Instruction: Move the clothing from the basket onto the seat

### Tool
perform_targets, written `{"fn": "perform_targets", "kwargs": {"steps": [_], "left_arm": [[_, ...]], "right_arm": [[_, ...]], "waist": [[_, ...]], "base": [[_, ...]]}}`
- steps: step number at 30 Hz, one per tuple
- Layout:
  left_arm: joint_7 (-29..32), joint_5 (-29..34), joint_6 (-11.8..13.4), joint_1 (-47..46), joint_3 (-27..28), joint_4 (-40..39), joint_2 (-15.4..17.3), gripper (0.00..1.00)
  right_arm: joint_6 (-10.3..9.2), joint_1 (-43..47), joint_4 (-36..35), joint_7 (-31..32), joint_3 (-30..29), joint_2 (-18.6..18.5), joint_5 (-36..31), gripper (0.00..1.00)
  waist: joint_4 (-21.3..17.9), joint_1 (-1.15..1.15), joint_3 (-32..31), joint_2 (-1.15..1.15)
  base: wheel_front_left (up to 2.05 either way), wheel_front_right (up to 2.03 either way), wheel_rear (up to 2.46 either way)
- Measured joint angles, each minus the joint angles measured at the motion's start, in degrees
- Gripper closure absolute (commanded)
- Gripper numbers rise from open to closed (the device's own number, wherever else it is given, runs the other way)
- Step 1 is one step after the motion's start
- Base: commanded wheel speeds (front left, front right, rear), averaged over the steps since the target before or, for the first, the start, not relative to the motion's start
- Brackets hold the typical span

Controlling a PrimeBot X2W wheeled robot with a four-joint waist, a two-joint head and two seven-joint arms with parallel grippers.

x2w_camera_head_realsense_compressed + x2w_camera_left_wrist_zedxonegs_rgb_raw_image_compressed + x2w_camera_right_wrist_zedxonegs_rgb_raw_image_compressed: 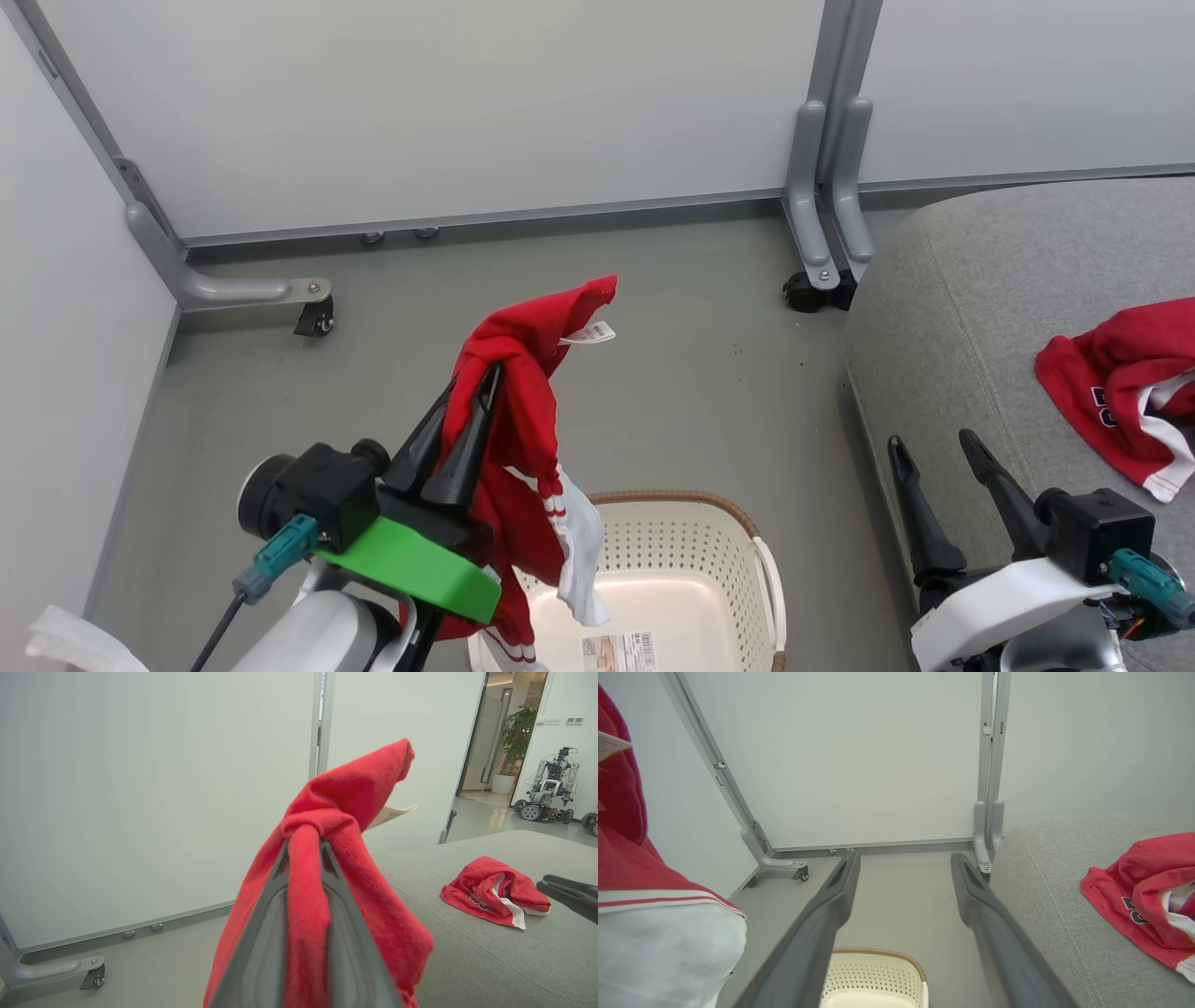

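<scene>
While the left claw point(478, 381) is pinched almost closed on the red garment point(523, 392), fabric bunches over its fingertips and drapes down past its base. A white tag point(590, 333) sticks out just beyond the tips. The white-striped end hangs below the claw, over the left part of the basket point(691, 541); cannot tell if it touches the rim. The basket sits on the grey floor point(653, 308), below and right of the left claw, with a barcode sticker point(618, 651) on its bottom. The right claw point(933, 441) has its fingers spread wide with nothing between them, over the seat's point(952, 308) left edge. The second red garment point(1116, 383), with dark blue lettering, lies crumpled on the seat, right of the right claw's tips, not touching. The seat is well right of the left claw.
</scene>
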Motion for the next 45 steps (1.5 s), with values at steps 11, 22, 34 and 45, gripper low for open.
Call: {"fn": "perform_targets", "kwargs": {"steps": [11,22,34,45], "left_arm": [[-0.4,0.0,0.3,0.0,1.2,-1.6,-0.5,1.0],[-0.6,0.0,0.3,0.1,1.8,-1.7,-0.6,1.0],[-0.6,0.5,-0.6,-1.0,0.9,-1.9,-1.4,1.0],[-0.5,0.5,-1.5,-2.6,-0.4,-1.5,-2.4,1.0]], "right_arm": [[0.01,0.2,0.0,0.1,0.3,0.0,0.2,0.0],[0.0,-1.1,1.0,0.9,4.9,0.0,0.2,0.0],[0.0,-14.7,11.0,-1.1,32.2,0.0,7.1,0.0],[0.0,-27.5,22.5,-4.7,42.8,0.0,14.9,0.0]], "waist": [[0.3,0.0,-0.5,0.0],[0.4,0.0,-0.2,0.0],[2.0,0.0,1.6,0.0],[4.3,0.01,3.0,0.0]], "base": [[0.0,0.0,0.0],[0.0,0.0,0.0],[0.0,0.0,0.0],[0.0,0.0,0.0]]}}
